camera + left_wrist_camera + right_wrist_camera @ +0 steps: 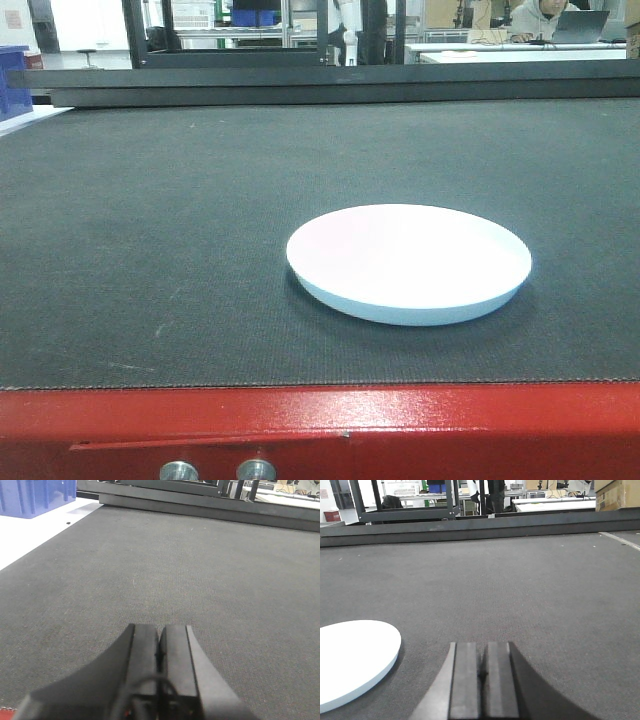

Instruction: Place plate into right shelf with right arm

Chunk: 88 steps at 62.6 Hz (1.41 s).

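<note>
Hidden, left claw: left gripper seen only as two dark fingers, body cut off by the bottom edge of its wrist view.
Hidden, right claw: right gripper likewise cut off at the bottom edge; neither arm visible from the front view.
Hidden, plate: whole in the front view; in the right wrist view only part shows, clipped by the left edge.
Hard to make out: far rack with blue bins, small and blurred; cannot tell its build.
Left claw state: fingers pressed together, nothing between, low over the black mat.
Right claw state: fingers pressed together, nothing between, low over the mat.
Plate position: plate flat and upright on the mat, near the red front edge, right of centre; left of the right gripper and apart from it.
Edges: dark raised bar along the far side; white strip bordering the mat on the left, with a blue bin on it; cardboard box at far right.
Open room: bare mat all round the plate and ahead of both claws.
Writing: pale notice in the background, too small to read.
</note>
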{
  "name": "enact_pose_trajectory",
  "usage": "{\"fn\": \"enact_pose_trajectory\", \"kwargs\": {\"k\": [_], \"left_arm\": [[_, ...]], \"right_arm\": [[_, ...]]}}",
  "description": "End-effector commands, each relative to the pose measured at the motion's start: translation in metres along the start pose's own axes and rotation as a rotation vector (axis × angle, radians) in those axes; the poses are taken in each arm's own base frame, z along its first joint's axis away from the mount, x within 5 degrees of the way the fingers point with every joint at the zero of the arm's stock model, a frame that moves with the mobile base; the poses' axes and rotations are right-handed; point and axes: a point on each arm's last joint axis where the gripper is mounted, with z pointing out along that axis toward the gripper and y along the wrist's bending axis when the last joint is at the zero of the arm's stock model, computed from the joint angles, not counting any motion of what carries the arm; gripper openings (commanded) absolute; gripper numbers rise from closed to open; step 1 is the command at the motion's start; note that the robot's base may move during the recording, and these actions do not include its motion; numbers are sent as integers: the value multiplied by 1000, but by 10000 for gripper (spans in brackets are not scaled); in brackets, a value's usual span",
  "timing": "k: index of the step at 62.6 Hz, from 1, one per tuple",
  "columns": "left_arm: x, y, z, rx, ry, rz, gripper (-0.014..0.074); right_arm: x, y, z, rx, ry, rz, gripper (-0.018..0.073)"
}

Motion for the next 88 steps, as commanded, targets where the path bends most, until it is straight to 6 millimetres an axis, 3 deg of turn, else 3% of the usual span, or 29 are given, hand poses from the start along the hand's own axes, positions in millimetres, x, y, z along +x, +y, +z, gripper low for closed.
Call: {"fn": "enact_pose_trajectory", "kwargs": {"k": [1,16,25,36,47,57,71,88], "left_arm": [[-5,1,-1,-12,-89,-15,-128],[-5,1,-1,-12,-89,-15,-128],[-5,1,-1,-12,-89,-15,-128],[-5,1,-1,-12,-89,-15,-128],[-5,1,-1,-12,-89,-15,-128],[-5,1,-1,-12,-89,-15,-128],[-5,1,-1,-12,-89,-15,-128],[-5,1,-1,-12,-89,-15,-128]], "right_arm": [[-13,1,-3,-5,-116,-12,54],[-17,1,-3,-8,-154,-20,54],[-30,2,-6,-18,-303,-20,54],[-62,6,-14,-29,-407,-8,54],[-105,12,-14,-28,-309,-8,54],[-120,15,7,-9,-32,-9,54],[-121,17,49,23,367,-5,54],[-110,18,125,42,687,-4,54]]}}
